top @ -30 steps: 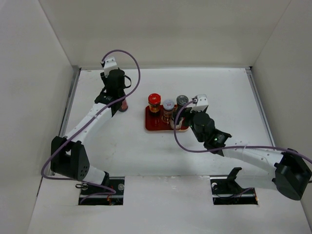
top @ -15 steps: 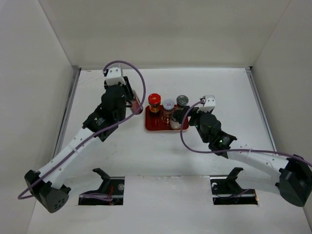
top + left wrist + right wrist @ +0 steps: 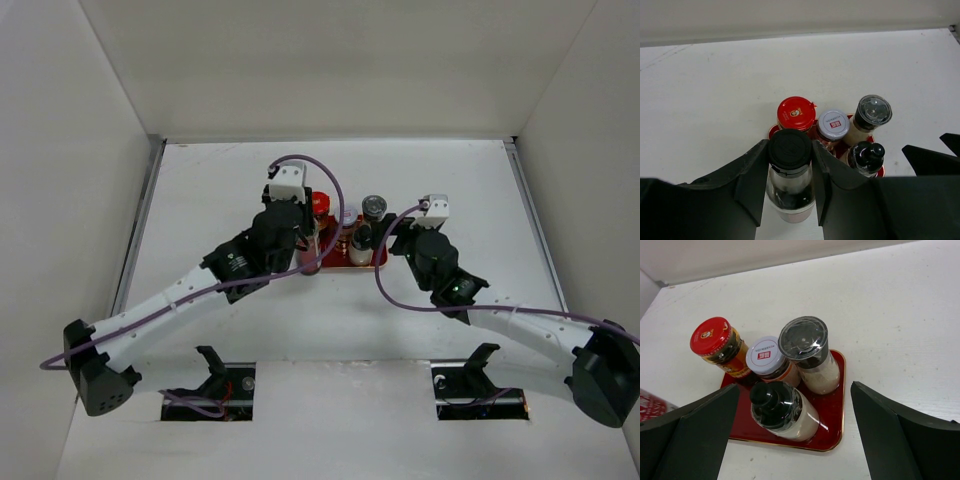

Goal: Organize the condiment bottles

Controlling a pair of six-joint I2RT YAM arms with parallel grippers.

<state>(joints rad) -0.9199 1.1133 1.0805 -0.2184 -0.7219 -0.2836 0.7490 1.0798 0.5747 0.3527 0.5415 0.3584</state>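
Observation:
My left gripper (image 3: 790, 167) is shut on the tall clear black-capped bottle (image 3: 790, 172) with pinkish-red contents, just short of the near left corner of the red tray (image 3: 773, 131). I cannot tell whether the bottle touches the table. On the tray (image 3: 832, 425) stand the red-lidded jar (image 3: 710, 336), the pale-lidded jar (image 3: 765, 355), the grey-lidded shaker (image 3: 803, 338) and the short black-capped bottle (image 3: 772, 400). My right gripper (image 3: 795, 435) is open and empty, its jaws wide apart on either side of the tray's near edge. In the top view the left gripper (image 3: 305, 240) is at the tray's left and the right gripper (image 3: 395, 237) at its right.
White walls enclose the table (image 3: 450, 180) at the back and on both sides. The two arms converge on the tray (image 3: 372, 263) from the left and right. Purple cables loop above both wrists.
My left arm has swung right from the left of the table to the tray, carrying the tall bottle. My right gripper has drawn back slightly to the right of the tray.

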